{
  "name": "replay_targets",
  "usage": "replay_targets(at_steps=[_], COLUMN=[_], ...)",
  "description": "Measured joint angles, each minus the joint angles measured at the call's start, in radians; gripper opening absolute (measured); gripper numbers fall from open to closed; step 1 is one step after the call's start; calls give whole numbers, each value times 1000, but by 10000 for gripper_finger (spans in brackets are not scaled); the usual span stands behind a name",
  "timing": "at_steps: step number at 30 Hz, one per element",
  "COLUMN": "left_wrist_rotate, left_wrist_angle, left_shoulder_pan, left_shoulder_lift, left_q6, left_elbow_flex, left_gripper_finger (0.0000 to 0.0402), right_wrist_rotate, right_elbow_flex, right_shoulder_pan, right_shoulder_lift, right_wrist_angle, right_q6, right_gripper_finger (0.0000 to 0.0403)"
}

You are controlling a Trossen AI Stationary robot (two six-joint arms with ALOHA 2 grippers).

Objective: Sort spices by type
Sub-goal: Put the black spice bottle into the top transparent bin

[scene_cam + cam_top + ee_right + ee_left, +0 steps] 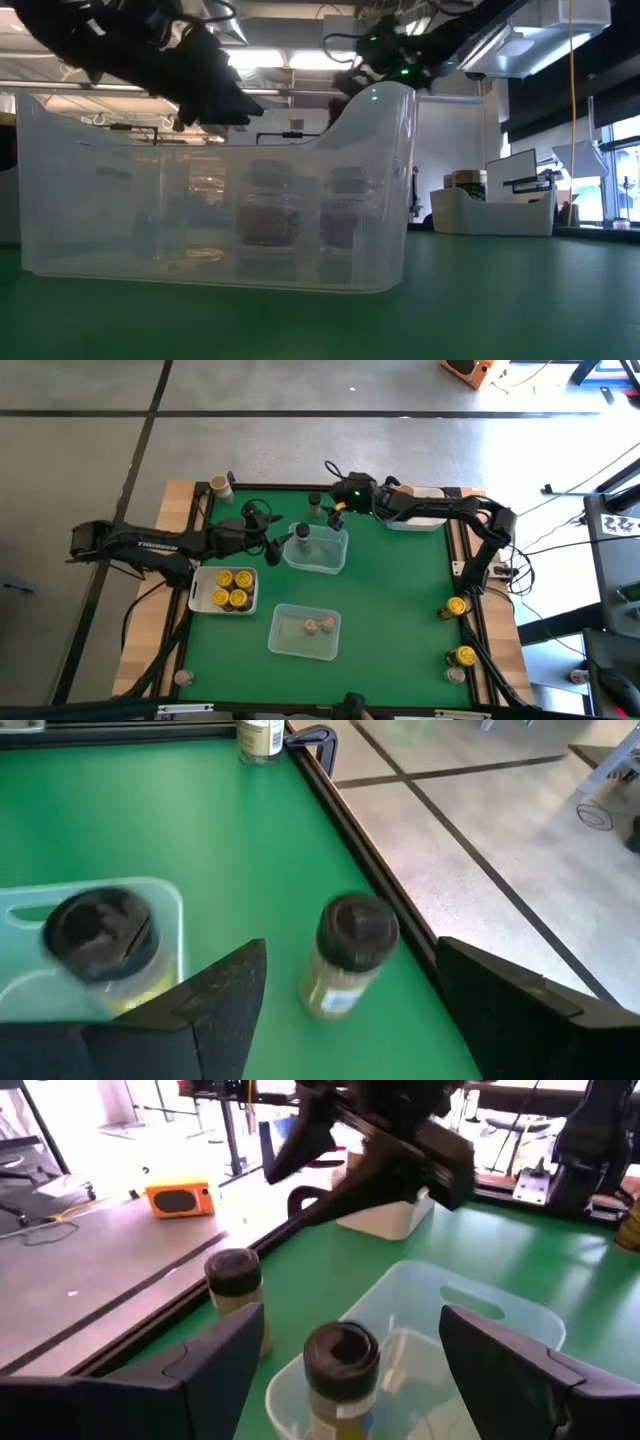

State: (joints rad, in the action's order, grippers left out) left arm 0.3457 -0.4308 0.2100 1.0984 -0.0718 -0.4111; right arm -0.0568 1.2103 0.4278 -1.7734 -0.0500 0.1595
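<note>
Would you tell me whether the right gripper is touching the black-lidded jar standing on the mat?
Apart: in the right wrist view the jar stands between the open fingers of the right gripper, green mat visible on both sides.

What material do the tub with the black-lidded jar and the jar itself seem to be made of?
The tub looks like clear, slightly frosted plastic: the green table shows through its walls. The black-lidded jar seems clear plastic or glass, which one I cannot tell, with a matte dark lid, probably plastic.

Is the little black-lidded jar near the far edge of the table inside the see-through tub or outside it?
Outside. The black-lidded jar stands upright on the green mat beside the clear tub, apart from it. Another black-lidded jar stands inside the tub.
</note>
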Motion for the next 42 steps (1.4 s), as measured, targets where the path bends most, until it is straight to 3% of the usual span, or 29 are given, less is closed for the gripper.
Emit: replay_targets(at_steps=[6,11,21,34,39,42], left_wrist_rotate=[0,-1,-2,-2,-2,-2], left_wrist_angle=[1,3,1,1,1,4], left_shoulder_pan=[2,0,0,0,0,0], left_shoulder_lift=[-1,-2,-2,-2,-2,-2], left_q6=[51,72,72,72,72,72], left_elbow_flex=[13,13,13,13,13,13], left_gripper_finger=[301,301,301,301,301,301], right_wrist_rotate=[-1,8,60,5,4,3], right_elbow_flex=[225,334,343,339,367,368], right_shoulder_pan=[21,47,56,65,68,82], right_shoulder_lift=[-158,-246,-305,-314,-256,-205], right_wrist_angle=[133,203,189,242,398,552], right_q6=[-3,-38,-55,-21,21,143], right_gripper_finger=[292,292,292,292,292,292])
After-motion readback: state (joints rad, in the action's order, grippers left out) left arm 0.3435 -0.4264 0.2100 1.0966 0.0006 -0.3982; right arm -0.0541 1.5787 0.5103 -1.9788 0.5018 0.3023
